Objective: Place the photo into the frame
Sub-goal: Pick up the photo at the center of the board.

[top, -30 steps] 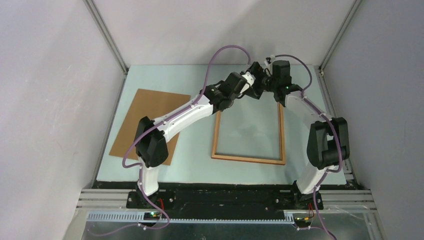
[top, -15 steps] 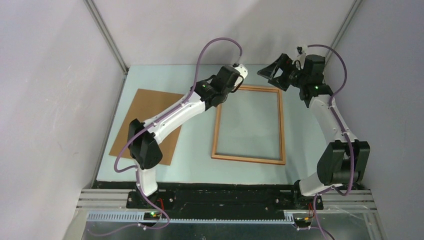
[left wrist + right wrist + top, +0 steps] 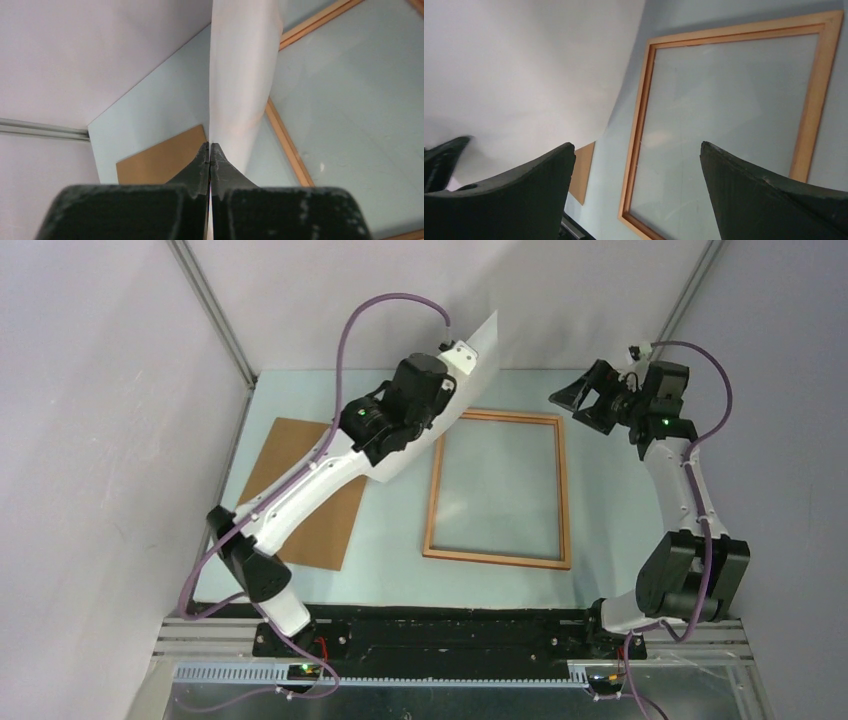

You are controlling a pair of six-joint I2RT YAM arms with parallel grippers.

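Two claws, one print: your left claw (image 3: 210,150) pinches the photo (image 3: 240,75) tight, sheet raised on edge, white back showing, above the far-left corner of the frame (image 3: 497,558), which lies flat on the tabletop (image 3: 600,540), long axis pointing away from you; your right claw (image 3: 636,147) gapes empty.

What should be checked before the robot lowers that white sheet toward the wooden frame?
1. Grip: photo pinched between left fingers: ok.
2. Target: frame flat, opening empty: ok.
3. Spare arm: right fingers open, holding nothing: ok.
4. Alignment: photo tilted, mostly left of the frame: not ok.
5. Printed side's direction: cannot tell; only white shows.
6. Clutter: backing board apart from frame: ok.
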